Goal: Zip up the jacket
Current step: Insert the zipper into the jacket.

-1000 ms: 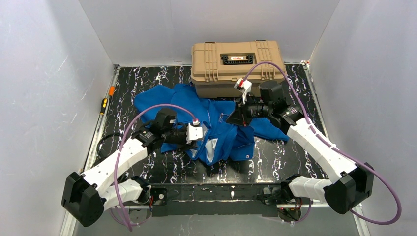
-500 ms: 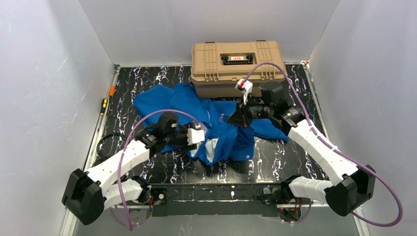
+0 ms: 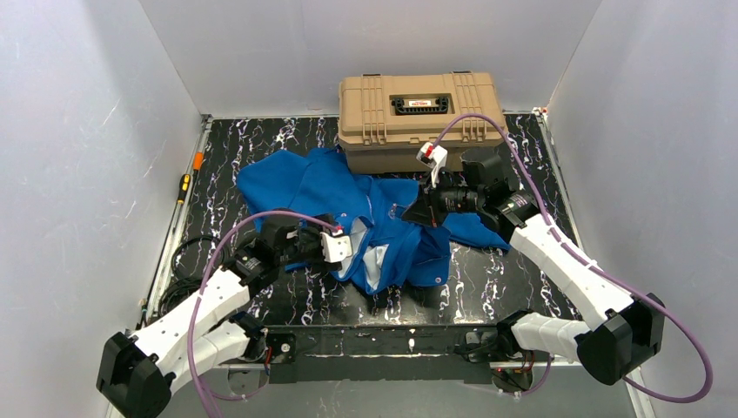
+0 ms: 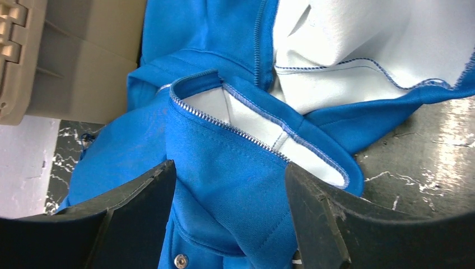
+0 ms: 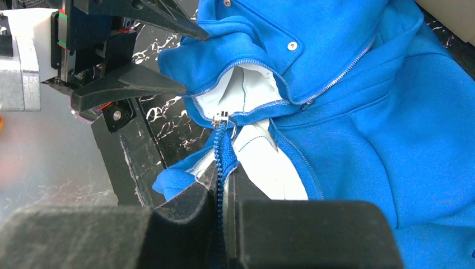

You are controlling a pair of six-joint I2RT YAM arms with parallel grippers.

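Note:
The blue jacket lies crumpled on the black marbled table, its pale lining showing at the open front. My left gripper is open at the jacket's near-left edge. In the left wrist view its jaws straddle a blue fold edged with zipper teeth, without closing on it. My right gripper is shut on the jacket's zipper strip, a little below the metal slider. The left gripper also shows in the right wrist view, just left of the open front.
A tan hard-plastic case stands at the back, touching the jacket's far edge; it also shows in the left wrist view. A screwdriver and an orange tool lie along the left edge. Black cables coil at the near left.
My left arm has drawn back toward the near left, so its gripper sits lower and further left on the jacket edge. The right gripper has barely moved.

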